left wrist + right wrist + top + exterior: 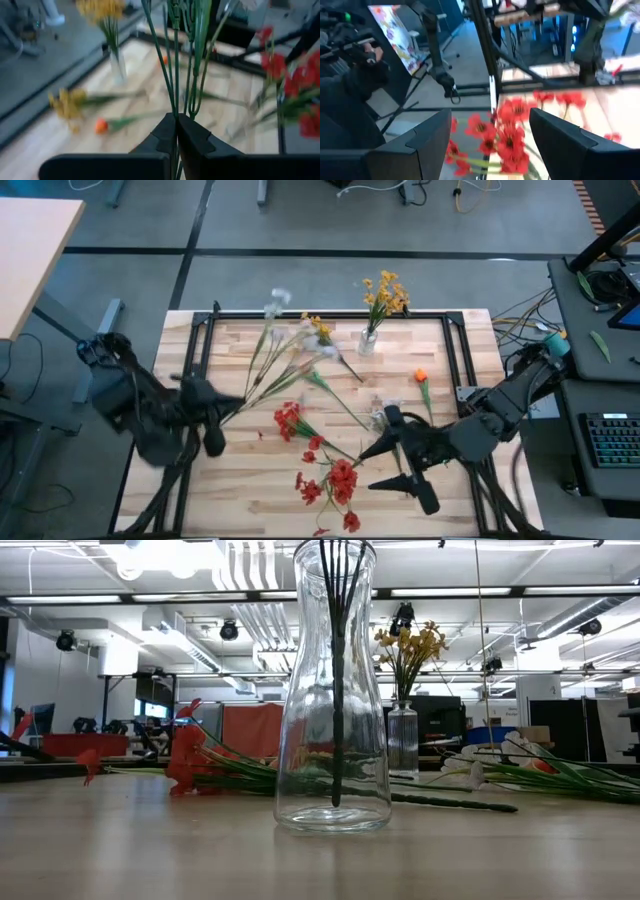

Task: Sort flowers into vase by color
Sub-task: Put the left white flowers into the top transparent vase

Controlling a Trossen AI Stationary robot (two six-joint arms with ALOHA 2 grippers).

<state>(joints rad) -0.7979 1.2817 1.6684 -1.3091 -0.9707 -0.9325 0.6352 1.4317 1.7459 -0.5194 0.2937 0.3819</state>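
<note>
At the table's left edge, a bundle of green stems (176, 65) with white blossoms (277, 302) was clamped between the closed fingers of the left gripper (176, 131). The right gripper (490, 131) was held partly open above the red flowers (512, 136) lying near the front edge, while yellow flowers (385, 293) stood in a small vase (368, 340) at the back.

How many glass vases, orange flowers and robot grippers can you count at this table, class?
Glass vases: 2, the large vase and the small vase holding yellow flowers
Orange flowers: 2, the orange flowers lying on the table
Grippers: 2, the left gripper, fingers shut on the white flowers, and the right gripper, fingers open by the red flowers
Total: 6
</note>
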